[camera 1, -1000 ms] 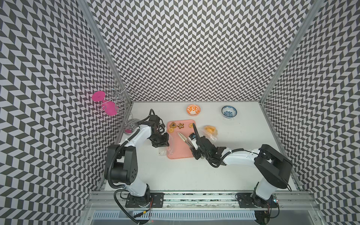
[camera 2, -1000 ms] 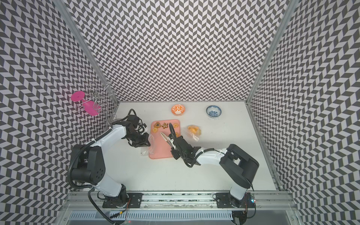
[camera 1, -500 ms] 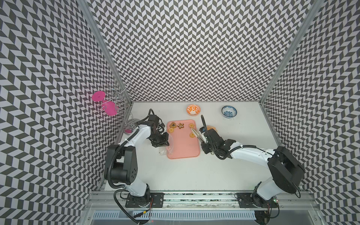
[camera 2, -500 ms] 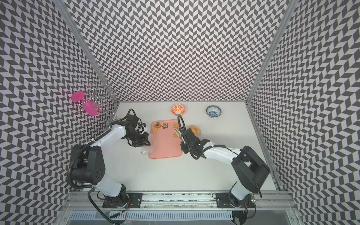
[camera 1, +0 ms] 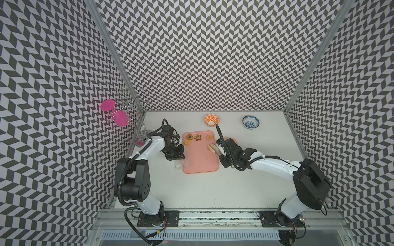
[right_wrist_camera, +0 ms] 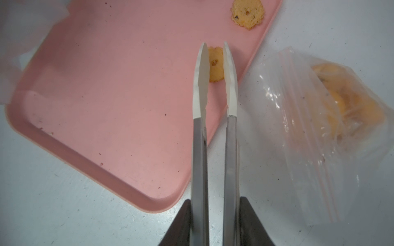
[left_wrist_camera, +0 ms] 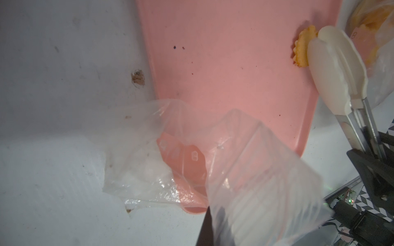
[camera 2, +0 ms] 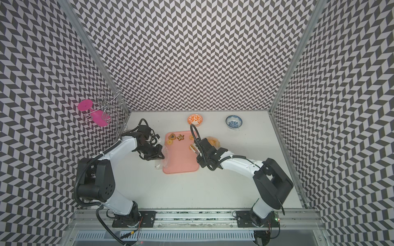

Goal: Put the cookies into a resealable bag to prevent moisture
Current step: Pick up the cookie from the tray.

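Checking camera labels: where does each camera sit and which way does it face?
Top views: overhead, base side, looking down on tray; left arm, right arm show.
Left wrist: on that arm, faces clear bag, tray; own body hardly seen.
Right wrist: on that arm, faces along tongs to cookie; own fingers show.
Shared: both wrists see tongs, cookie.

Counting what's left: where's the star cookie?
In both top views the star cookie lies at the far end of the pink tray, a brown cookie on its left, a yellow cookie on its right.

Table (camera 1: 213, 191), pink tray (camera 1: 200, 159), orange bowl (camera 1: 211, 120), blue bowl (camera 1: 251, 122), zip bag (right_wrist_camera: 298, 132) of cookies (right_wrist_camera: 343, 102) beside tray, empty bag (left_wrist_camera: 136, 166) overlapping tray edge
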Available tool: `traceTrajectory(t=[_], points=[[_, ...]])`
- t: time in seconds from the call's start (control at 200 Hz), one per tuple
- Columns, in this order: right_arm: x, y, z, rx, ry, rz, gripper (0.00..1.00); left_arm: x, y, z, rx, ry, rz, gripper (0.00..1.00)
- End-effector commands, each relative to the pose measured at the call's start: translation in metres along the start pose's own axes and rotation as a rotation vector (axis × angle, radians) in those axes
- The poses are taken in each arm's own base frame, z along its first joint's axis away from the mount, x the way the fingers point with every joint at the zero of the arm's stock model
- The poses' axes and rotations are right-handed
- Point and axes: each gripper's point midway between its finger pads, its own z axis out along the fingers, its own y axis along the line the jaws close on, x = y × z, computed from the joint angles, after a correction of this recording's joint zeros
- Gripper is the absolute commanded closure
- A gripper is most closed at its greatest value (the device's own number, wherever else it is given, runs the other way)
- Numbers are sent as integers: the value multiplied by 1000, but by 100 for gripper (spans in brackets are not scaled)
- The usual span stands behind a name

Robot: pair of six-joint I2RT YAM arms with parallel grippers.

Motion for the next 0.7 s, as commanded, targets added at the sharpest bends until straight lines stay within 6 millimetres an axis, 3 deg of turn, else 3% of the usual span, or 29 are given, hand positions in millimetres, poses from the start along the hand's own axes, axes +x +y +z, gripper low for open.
traceTrajectory(t=[0.0, 0.175, 0.321, 0.696], points=[[-12, 0, -4, -1, -26, -7, 63, -14, -7, -10, 20, -50, 34, 100], [-11, 1, -13, -8, -23, 7, 60, -14, -6, -9, 19, -46, 36, 100], [-6, 2, -6, -8, 11, -2, 58, -15, -7, -8, 23, -45, 37, 100], [-17, 4, 5, 1, 36, -38, 57, -15, -8, -10, 26, -50, 42, 100]])
